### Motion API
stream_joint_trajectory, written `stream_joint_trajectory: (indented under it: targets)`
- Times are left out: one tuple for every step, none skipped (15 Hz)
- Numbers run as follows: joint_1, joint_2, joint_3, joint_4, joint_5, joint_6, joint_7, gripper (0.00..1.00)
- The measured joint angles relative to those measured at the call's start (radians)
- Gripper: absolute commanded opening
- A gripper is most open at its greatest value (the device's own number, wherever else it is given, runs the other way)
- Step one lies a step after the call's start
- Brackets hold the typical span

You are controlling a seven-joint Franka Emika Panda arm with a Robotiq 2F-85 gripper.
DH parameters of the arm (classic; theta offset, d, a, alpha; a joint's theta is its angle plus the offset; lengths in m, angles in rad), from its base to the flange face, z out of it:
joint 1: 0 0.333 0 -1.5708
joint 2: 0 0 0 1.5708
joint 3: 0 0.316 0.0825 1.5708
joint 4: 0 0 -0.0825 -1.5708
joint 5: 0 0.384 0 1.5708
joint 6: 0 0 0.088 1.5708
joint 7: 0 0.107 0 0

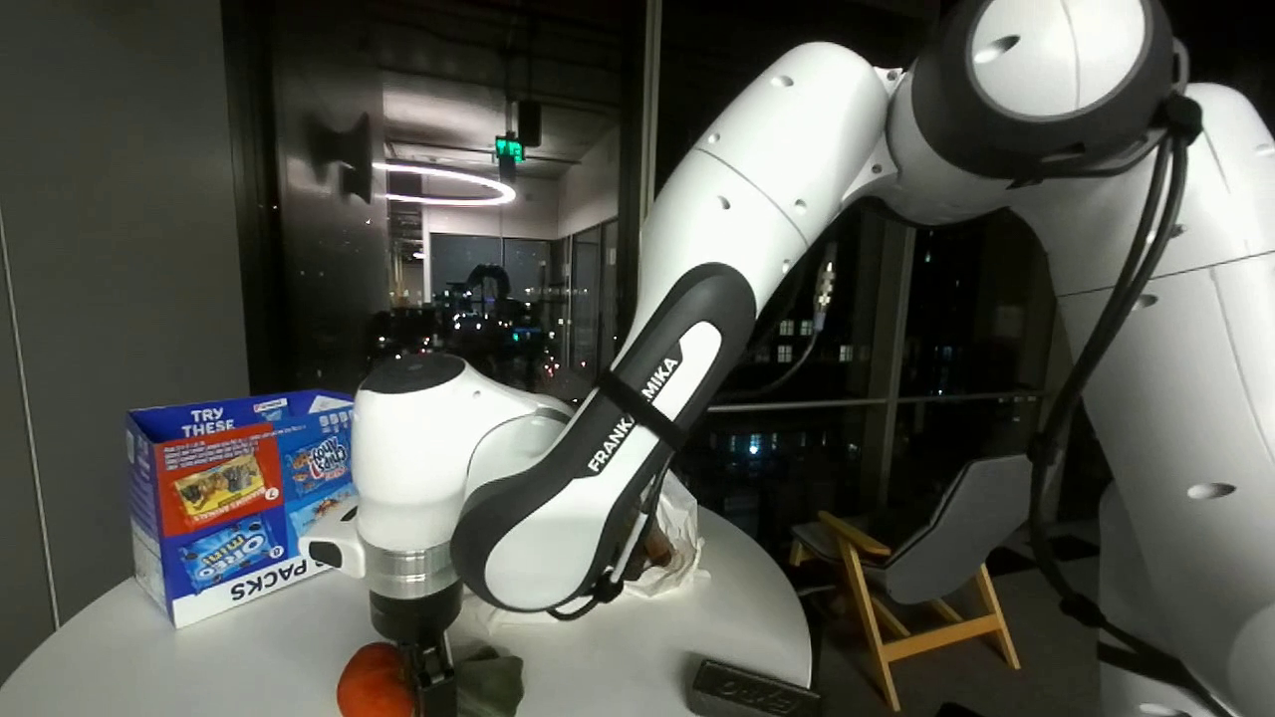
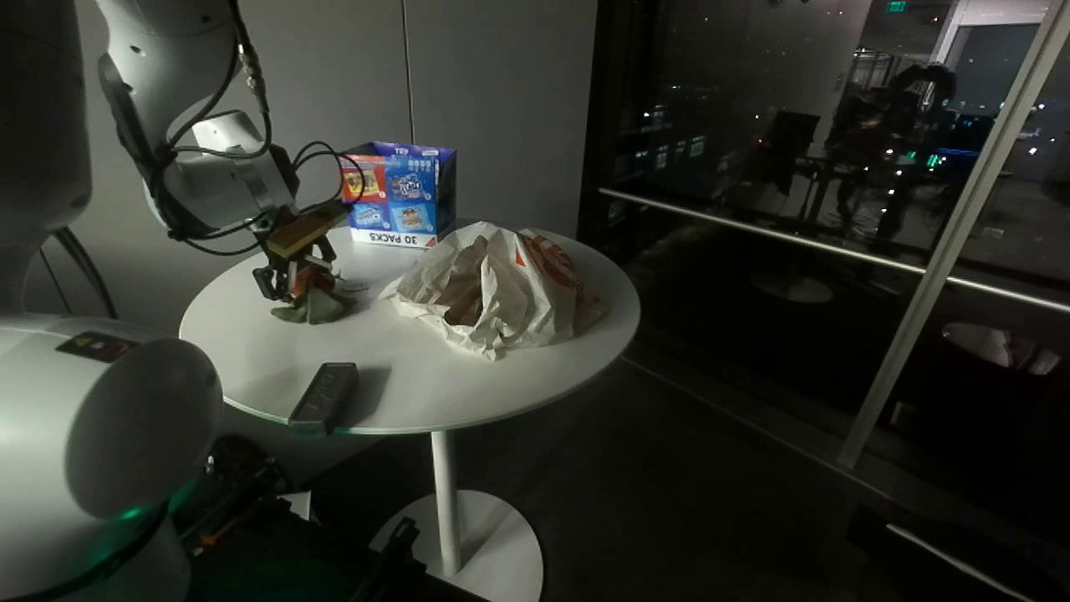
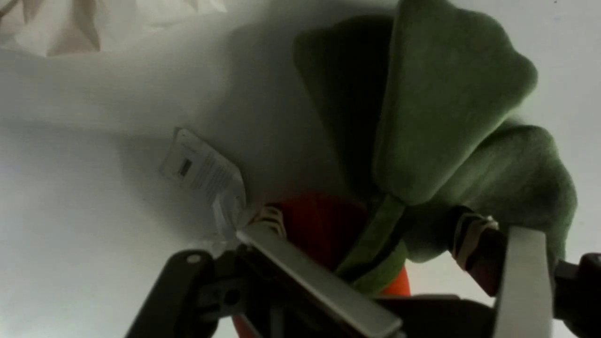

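A plush toy with an orange-red body (image 1: 374,682) and green leaves (image 1: 488,682) lies on the white round table. In the wrist view its leaves (image 3: 446,94) fan out ahead of the fingers and its red body (image 3: 324,225) is partly hidden beneath them. My gripper (image 3: 368,230) is open and low over the toy, its banded fingertips apart on either side of the body and stem. The left fingertip is by the body's edge; white table shows between the body and the right one. The gripper also shows in both exterior views (image 1: 433,677) (image 2: 297,288). A white tag (image 3: 202,164) lies beside the toy.
A blue snack box (image 1: 239,508) (image 2: 397,192) stands at the table's edge by the wall. A crumpled white bag (image 2: 535,293) lies near the toy. A dark Expo eraser (image 2: 326,397) sits at the rim of the table (image 2: 468,410). A grey chair (image 1: 926,548) stands beyond.
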Motion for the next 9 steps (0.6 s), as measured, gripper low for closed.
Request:
stream_joint_trajectory:
  targets:
    - [0.0,0.006,-0.001,0.01,0.0,-0.011,0.0,0.49]
    - [0.0,0.008,-0.003,0.018,0.0,-0.022,0.0,0.42]
    - [0.0,0.008,-0.003,0.025,0.0,-0.038,0.002,0.36]
    - [0.001,0.007,-0.003,0.032,0.0,-0.055,0.003,0.27]
    - [0.002,0.006,-0.002,0.038,0.0,-0.071,0.005,0.21]
    - [0.003,0.005,-0.002,0.043,0.0,-0.086,0.008,0.13]
    - [0.003,0.005,-0.001,0.045,0.004,-0.098,0.01,0.1]
    - [0.003,0.003,0.0,0.046,0.012,-0.107,0.01,0.08]
    - [0.003,0.002,0.0,0.046,0.02,-0.113,0.01,0.11]
